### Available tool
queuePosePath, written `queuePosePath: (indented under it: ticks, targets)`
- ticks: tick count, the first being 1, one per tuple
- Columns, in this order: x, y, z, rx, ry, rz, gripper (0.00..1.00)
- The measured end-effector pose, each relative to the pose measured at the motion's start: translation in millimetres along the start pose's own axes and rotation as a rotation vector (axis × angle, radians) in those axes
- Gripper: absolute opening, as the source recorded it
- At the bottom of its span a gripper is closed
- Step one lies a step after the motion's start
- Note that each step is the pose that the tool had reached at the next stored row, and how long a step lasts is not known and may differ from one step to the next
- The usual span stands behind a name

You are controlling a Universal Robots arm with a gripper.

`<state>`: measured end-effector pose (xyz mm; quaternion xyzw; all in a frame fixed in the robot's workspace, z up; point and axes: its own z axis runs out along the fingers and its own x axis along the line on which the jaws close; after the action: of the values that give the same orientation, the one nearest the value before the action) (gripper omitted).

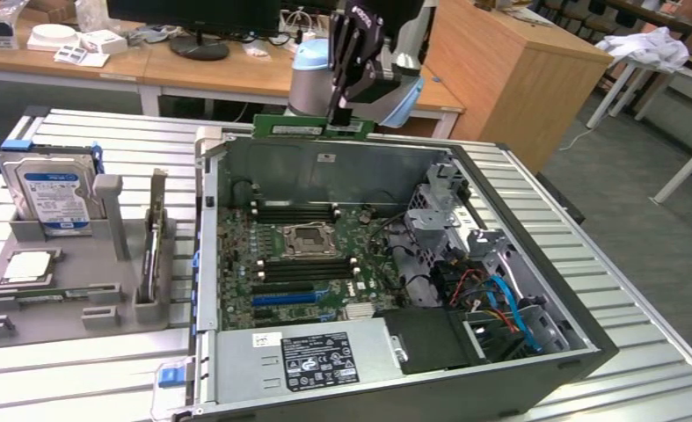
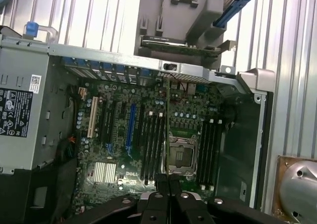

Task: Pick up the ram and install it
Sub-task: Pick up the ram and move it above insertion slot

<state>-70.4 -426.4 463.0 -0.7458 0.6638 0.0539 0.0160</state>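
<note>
Ram (image 1: 293, 128) is held level in the hand (image 1: 342, 120), whose fingers are closed tight on the green stick near one end, so that most of its length is left jutting towards the exterior view's left. It is kept clear of everything, above the open computer case (image 1: 580, 352). Below the hand, the motherboard (image 1: 310, 264) is laid flat in the case, and the processor socket (image 1: 302, 236) is flanked by rows of dark memory slots (image 1: 293, 213). A labelled power supply (image 1: 322, 356) is seated at the case's near end. Well apart, at the exterior view's left, a grey tray (image 1: 40, 303) is set on the ribbed metal surface (image 1: 88, 369), and a blue-labelled hard drive (image 1: 53, 189) is stood upright in it.
</note>
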Motion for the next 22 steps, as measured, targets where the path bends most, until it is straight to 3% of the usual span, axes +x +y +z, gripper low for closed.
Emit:
queuePosePath:
  ticks: [8,10,14,20,22]
  targets:
    - [0.3,0.0,2.1,0.0044,0.0008,0.0,0.12]
    - [0.3,0.0,2.4,0.0129,0.0033,-0.001,0.12]
    - [0.4,-0.2,3.4,0.036,0.0109,0.004,0.12]
    - [0.5,-0.2,4.3,0.0479,0.0101,0.089,0.12]
    - [0.5,-0.3,4.4,0.0493,0.0097,0.101,0.12]
